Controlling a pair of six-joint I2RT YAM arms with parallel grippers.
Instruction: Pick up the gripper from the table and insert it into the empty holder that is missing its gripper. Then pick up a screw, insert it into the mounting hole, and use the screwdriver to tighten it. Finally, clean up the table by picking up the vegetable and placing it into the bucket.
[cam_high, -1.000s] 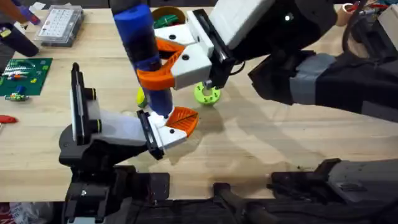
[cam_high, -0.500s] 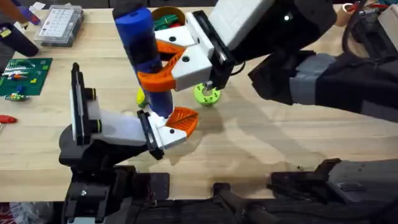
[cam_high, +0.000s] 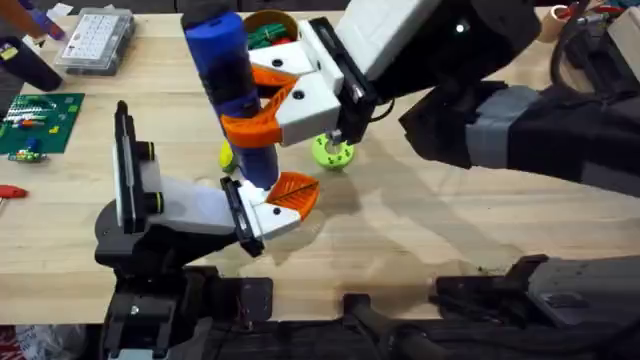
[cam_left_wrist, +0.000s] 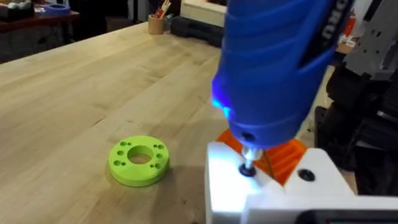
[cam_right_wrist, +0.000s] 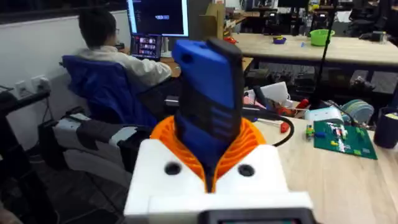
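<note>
My right gripper is shut on the blue screwdriver, holding it upright; in the right wrist view the screwdriver sits between orange pads. Its metal bit rests on a screw head in a white gripper part, and a blue light glows on its body. My left gripper lies low on the table right under the screwdriver's tip. The yellow-green vegetable peeks out behind the screwdriver. The bucket stands at the back, mostly hidden by the right gripper.
A bright green disc with holes lies just right of the screwdriver. A clear compartment box and a green circuit board sit at the far left. The right arm spans the table's upper right.
</note>
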